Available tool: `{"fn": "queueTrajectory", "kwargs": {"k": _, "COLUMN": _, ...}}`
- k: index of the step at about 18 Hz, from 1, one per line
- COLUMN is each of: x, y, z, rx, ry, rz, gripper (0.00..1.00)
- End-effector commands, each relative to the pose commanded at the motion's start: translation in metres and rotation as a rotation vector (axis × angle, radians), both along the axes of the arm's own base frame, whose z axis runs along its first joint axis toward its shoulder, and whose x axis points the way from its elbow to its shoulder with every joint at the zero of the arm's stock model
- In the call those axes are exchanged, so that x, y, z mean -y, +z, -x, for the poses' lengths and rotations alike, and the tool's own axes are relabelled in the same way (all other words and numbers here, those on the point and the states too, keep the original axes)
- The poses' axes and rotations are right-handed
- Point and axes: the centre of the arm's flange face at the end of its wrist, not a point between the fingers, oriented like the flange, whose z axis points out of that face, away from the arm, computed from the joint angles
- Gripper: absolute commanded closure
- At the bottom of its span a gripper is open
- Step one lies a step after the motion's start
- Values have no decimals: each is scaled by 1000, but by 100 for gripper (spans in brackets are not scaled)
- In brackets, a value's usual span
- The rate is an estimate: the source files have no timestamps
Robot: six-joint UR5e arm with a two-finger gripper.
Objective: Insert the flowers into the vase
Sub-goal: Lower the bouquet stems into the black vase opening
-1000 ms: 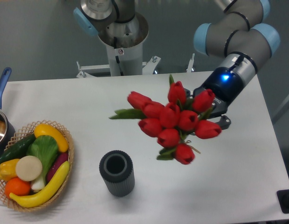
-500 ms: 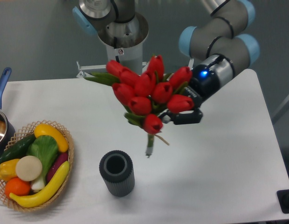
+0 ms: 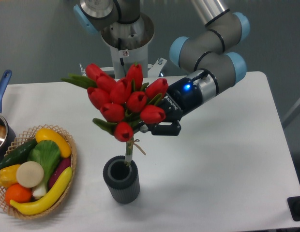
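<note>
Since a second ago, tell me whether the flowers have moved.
Yes. The flowers, held in the gripper, have shifted left across the table and now stand above the vase, stem tip at its mouth.

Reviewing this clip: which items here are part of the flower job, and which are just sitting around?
Part of the job:
- flowers, held by the end effector, stem tip at the vase mouth
- vase

Just lying about:
- basket of toy vegetables
- pot at the left edge
- robot pedestal
</note>
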Motion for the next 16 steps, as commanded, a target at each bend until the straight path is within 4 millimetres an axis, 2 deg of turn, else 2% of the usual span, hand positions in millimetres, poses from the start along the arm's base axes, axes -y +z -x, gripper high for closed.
{"fn": "queueTrajectory", "kwargs": {"k": 13, "x": -15, "y": -27, "z": -10, "rx": 15, "ry": -20, "rz": 58, "gripper": 93}}
{"fn": "queueTrajectory", "kwargs": {"k": 16, "x": -21, "y": -43, "z": -11, "rx": 11, "ry": -27, "rz": 59, "gripper": 91}}
